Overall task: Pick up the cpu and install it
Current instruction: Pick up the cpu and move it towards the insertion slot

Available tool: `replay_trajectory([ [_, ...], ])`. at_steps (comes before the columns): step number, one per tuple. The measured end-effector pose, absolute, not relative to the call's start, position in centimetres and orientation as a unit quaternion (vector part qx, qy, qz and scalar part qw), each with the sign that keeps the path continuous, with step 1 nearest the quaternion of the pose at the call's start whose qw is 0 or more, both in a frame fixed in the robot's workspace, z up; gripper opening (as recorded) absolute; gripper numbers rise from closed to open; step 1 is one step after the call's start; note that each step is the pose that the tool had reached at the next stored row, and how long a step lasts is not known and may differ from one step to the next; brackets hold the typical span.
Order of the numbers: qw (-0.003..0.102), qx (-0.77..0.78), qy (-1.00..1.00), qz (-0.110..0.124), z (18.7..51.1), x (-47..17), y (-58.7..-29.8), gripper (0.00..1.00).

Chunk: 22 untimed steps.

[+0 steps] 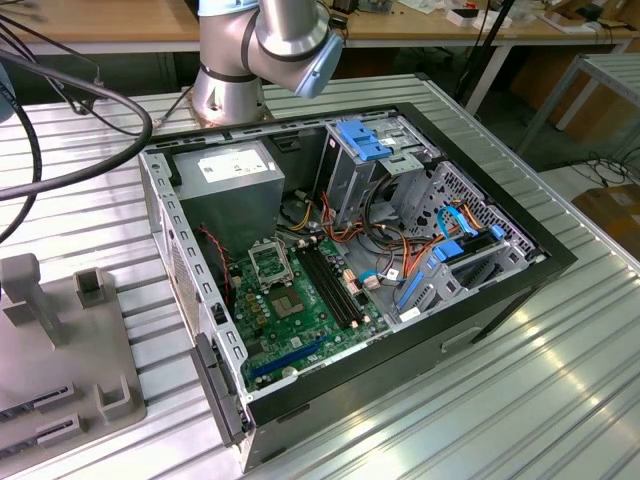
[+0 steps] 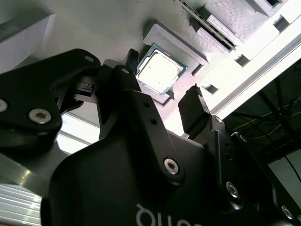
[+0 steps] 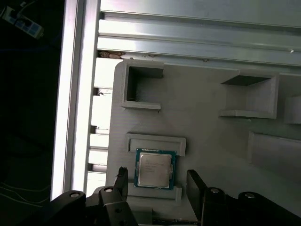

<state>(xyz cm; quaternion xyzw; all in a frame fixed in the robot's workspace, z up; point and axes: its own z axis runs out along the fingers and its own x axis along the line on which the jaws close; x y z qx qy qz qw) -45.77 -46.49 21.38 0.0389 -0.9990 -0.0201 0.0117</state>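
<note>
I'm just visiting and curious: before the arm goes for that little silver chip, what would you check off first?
1. Fingers open: ok, spread apart in both wrist views.
2. Fingers straddle the cpu: ok, one on each side with a gap showing.
3. Fingers level with the cpu: cannot tell.
4. cpu flat in its grey holder: ok, lying between two ridges.
5. cpu face uncovered: ok.
6. Socket in the open computer case ready: cannot tell.
</note>
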Motion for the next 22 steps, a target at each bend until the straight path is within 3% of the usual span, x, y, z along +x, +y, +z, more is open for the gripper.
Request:
replay_trajectory([
  [22,0.014,0.033,-0.999,-0.012,20.0,-45.8,-45.5,0.62],
])
